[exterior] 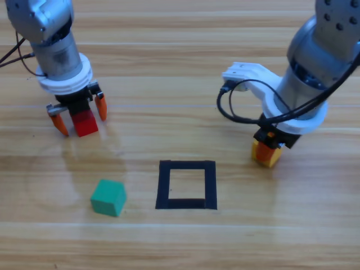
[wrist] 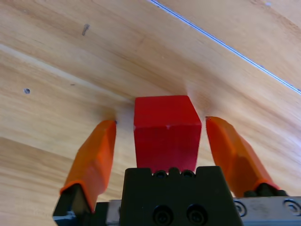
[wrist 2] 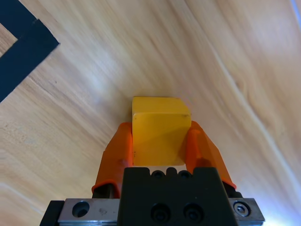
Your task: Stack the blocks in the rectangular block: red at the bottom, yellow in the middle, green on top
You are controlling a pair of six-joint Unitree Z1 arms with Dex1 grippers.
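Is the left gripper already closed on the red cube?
No: in the left wrist view the left gripper straddles the red cube, with wood showing between the cube and each orange jaw.

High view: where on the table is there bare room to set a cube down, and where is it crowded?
The middle of the tape square is bare wood. So is the strip between it and the green cube, and the wide stretch between the two arms. It is crowded at the left gripper, open round the red cube, and at the right gripper, shut on the yellow cube.

Bare bench lies between both arms; only the green cube stands near the tape square.
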